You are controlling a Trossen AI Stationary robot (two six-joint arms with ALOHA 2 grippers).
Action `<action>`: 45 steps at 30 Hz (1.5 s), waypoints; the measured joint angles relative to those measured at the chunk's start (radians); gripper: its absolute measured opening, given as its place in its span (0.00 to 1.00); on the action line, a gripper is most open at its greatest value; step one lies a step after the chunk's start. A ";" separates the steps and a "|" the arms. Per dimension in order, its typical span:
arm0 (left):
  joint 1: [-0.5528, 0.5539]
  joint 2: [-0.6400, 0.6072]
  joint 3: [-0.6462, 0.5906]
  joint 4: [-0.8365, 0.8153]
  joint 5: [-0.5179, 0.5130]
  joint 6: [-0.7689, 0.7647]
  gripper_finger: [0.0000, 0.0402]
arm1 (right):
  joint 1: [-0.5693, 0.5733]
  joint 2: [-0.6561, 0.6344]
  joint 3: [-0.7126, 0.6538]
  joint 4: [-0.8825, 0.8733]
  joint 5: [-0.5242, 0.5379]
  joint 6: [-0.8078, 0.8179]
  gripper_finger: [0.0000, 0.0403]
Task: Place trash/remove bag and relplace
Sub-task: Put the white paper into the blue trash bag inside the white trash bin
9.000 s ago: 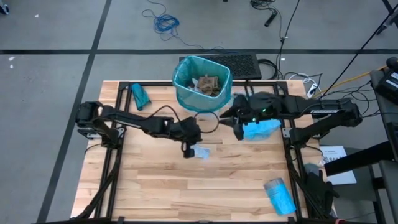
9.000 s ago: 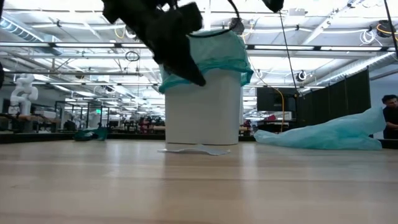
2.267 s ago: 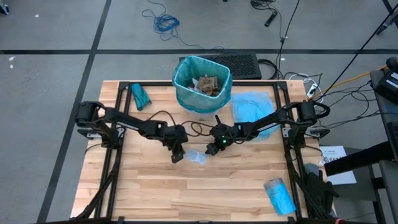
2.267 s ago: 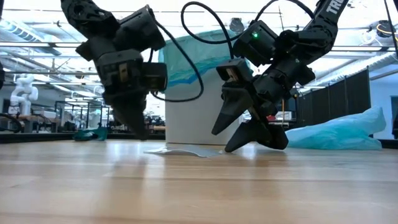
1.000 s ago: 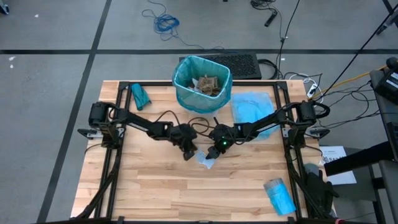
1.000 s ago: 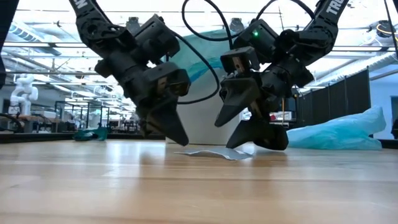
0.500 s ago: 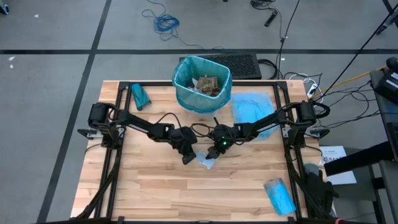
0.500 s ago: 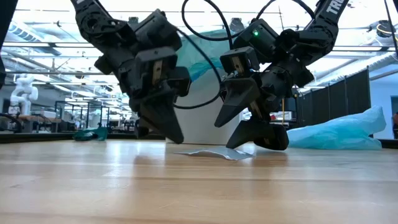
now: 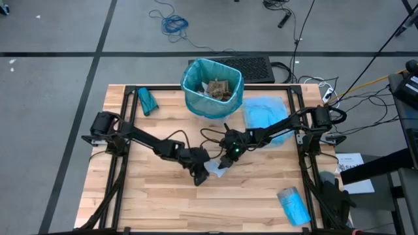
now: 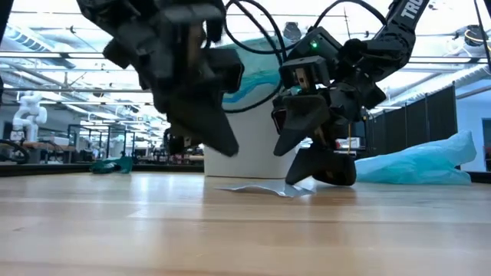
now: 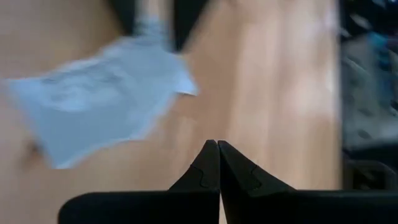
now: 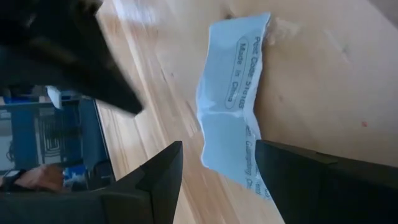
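A pale blue printed scrap (image 9: 214,168) lies flat on the wooden table, near its middle. My left gripper (image 9: 198,177) hangs shut just off the scrap's near-left side, its tips (image 11: 216,144) above bare wood and clear of the scrap (image 11: 93,102). My right gripper (image 9: 223,163) comes from the right, low and open, with one finger on each side of the scrap's right end (image 12: 233,106). Behind them stands the white bin (image 9: 212,88) with a teal liner and brown paper wads inside. My right gripper (image 12: 217,146) is open around the scrap's right end (image 12: 245,165), slanting down from the table's right, while the scrap lies flat on the wood. I cannot tell whether either finger touches it.
A spare teal bag (image 9: 264,112) lies flat right of the bin. A rolled teal bundle (image 9: 147,100) sits at the far left, and a blue packet (image 9: 294,204) at the near right corner. Bare wood stretches toward the near edge.
My left gripper has drawn away from the scrap toward the table's near edge and come down a little; it looms larger in the low view. The scrap has stayed about where it was, while my right gripper has come down beside it.
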 joint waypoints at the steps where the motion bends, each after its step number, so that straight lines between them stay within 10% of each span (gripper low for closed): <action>1: -0.007 0.011 0.000 0.001 -0.043 -0.019 0.00 | 0.000 0.000 0.000 -0.004 -0.005 -0.004 0.49; 13: -0.057 0.193 0.109 -0.025 -0.169 -0.081 0.00 | 0.000 0.000 0.001 -0.025 0.056 -0.031 0.49; 45: -0.043 0.164 0.124 -0.116 -0.194 -0.065 0.00 | -0.100 -0.033 0.001 0.026 0.243 -0.124 0.49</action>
